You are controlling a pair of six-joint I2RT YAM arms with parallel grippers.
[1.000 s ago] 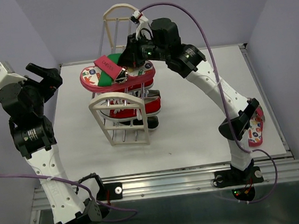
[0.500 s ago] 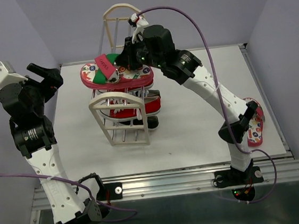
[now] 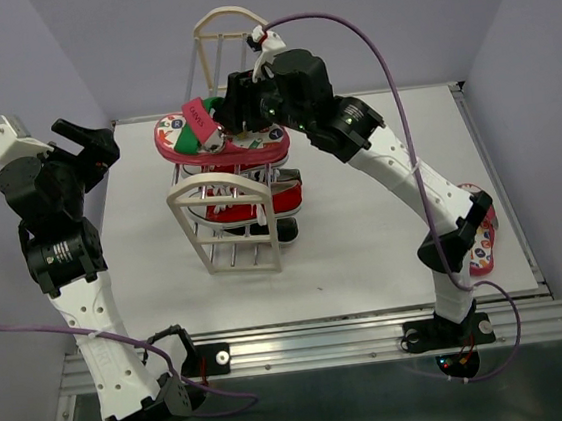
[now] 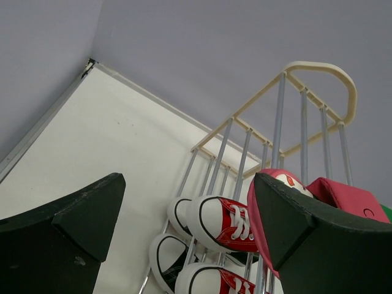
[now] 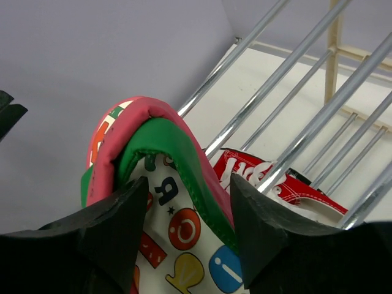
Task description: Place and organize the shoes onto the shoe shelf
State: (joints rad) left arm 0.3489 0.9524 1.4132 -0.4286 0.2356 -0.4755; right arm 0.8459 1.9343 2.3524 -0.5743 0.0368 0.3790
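Note:
One pink-red flip-flop (image 3: 222, 144) with a dotted footbed and green strap lies across the top of the shoe shelf (image 3: 226, 238). My right gripper (image 3: 237, 109) is at its strap, jaws apart on either side of the flip-flop (image 5: 184, 236), not pinching it. Red sneakers (image 3: 250, 202) and a black sneaker (image 3: 285, 230) sit on the lower tiers. The other flip-flop (image 3: 480, 242) lies on the table at the far right, partly behind the right arm. My left gripper (image 3: 88, 140) is held up at the left, open and empty, facing the shelf (image 4: 318, 68) and a red sneaker (image 4: 223, 223).
The white table (image 3: 365, 242) ends in a metal rail at the front. Purple walls stand close on the left, back and right. The right arm arches over the table's right half. A purple cable loops above the shelf.
The right gripper shifted the flip-flop a little right on the shelf top, then spread its jaws off it. The left arm has not moved.

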